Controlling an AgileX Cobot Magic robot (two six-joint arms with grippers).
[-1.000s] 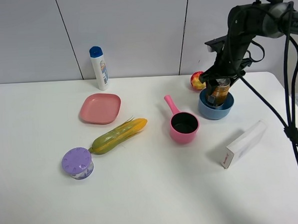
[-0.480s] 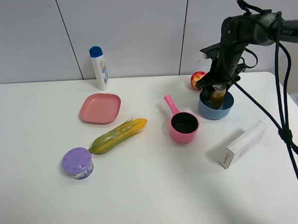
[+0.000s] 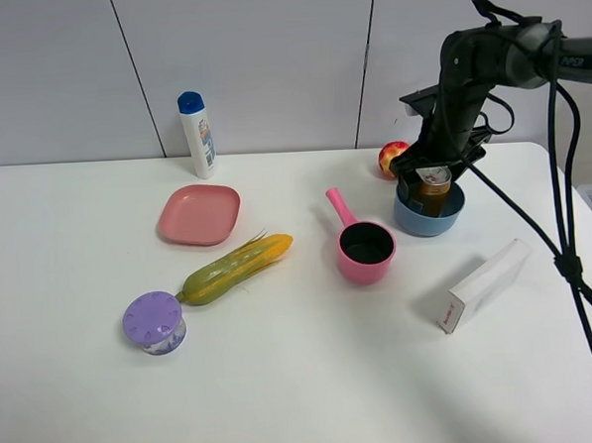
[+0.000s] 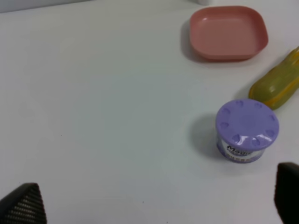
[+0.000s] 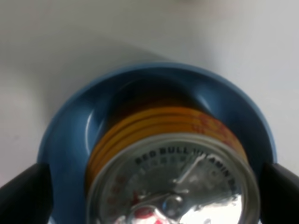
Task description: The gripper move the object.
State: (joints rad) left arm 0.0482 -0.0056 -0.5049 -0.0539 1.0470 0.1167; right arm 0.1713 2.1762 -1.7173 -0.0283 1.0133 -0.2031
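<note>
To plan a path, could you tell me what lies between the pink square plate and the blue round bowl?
A pink handled plastic cup, shown in the exterior high view.

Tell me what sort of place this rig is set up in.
Probably a robot test lab, not a home: a white table, a plain panelled wall behind, and unrelated props spread out, like a pink plate, a corn cob and a white bottle.

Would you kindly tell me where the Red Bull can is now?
Far right in the high view: the can stands inside the blue bowl, under the right gripper, beside the apple.
</note>
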